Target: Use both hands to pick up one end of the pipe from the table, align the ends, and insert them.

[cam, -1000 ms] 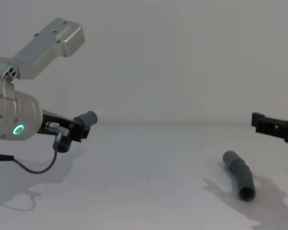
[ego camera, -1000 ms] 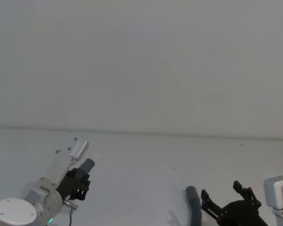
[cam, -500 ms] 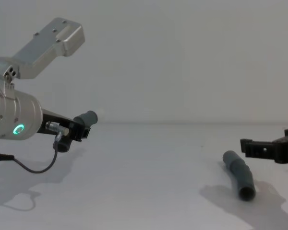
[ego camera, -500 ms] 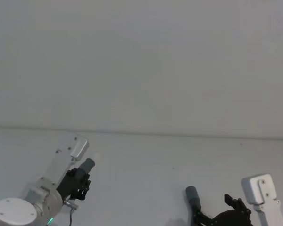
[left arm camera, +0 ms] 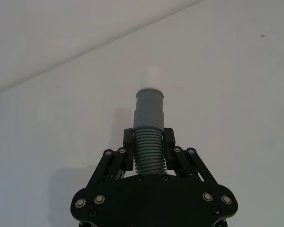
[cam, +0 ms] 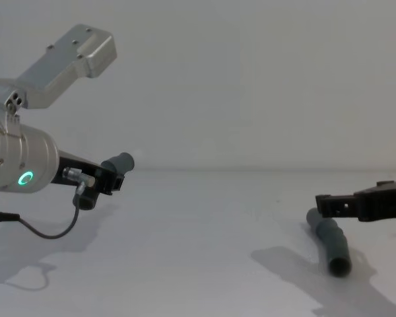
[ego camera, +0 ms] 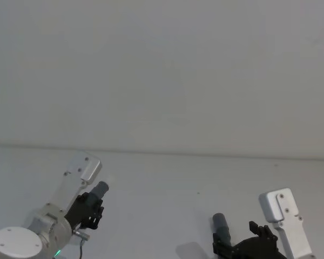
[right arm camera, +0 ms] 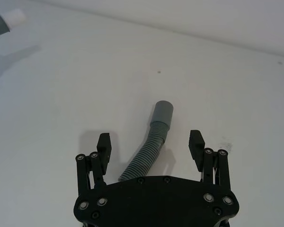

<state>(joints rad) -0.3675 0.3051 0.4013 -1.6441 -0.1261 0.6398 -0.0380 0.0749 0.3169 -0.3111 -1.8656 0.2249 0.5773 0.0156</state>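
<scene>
Pipe [right arm camera: 150, 147] below splayed right tool [right arm camera: 150, 138]

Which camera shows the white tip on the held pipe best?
The left wrist view: the white tip sits mid-picture on the end of the pipe held by the left gripper. The right wrist view catches it small at a corner. In the head and chest views it is hard to make out.
</scene>
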